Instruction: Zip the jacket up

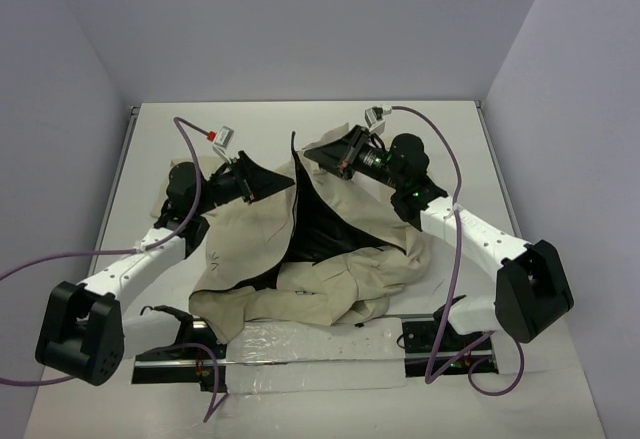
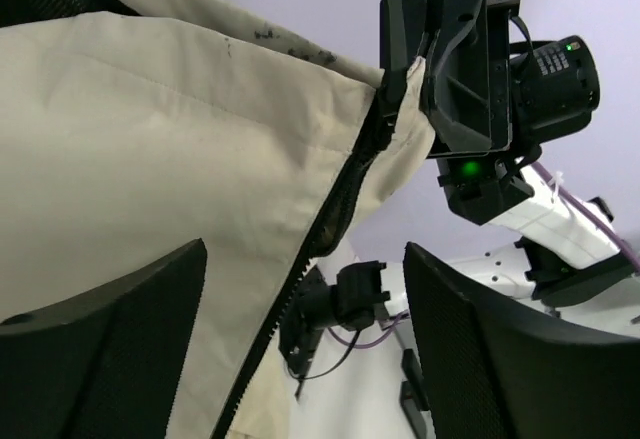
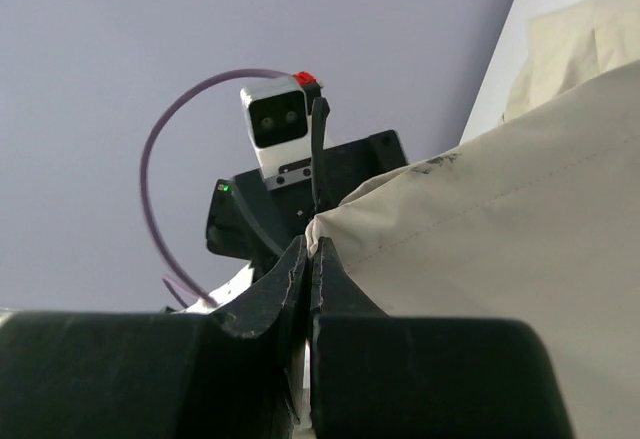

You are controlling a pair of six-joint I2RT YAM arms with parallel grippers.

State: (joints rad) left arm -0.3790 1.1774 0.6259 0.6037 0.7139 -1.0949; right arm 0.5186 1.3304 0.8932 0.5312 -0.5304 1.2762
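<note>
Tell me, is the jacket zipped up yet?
Not fully, it seems. Looks done: nothing I can see; in the left wrist view the zipper looks open, with cream cloth on one side. In hand: the right gripper pinches the jacket edge by the zipper; the left gripper is open, holding nothing. To do: black lining shows from above, so a stretch looks open.

We take this for a robotics lab, a closed test cell and no home: a white desk (image 1: pixel 300 124) boxed in by bare lilac-grey walls (image 1: pixel 300 29), a left arm (image 1: pixel 130 271) and a right arm (image 1: pixel 480 239) bolted along a black rail (image 1: pixel 165 367) at its near edge (purple cables (image 3: pixel 146 169) loop off them), and a small camera (image 3: pixel 275 119) on each wrist.
</note>
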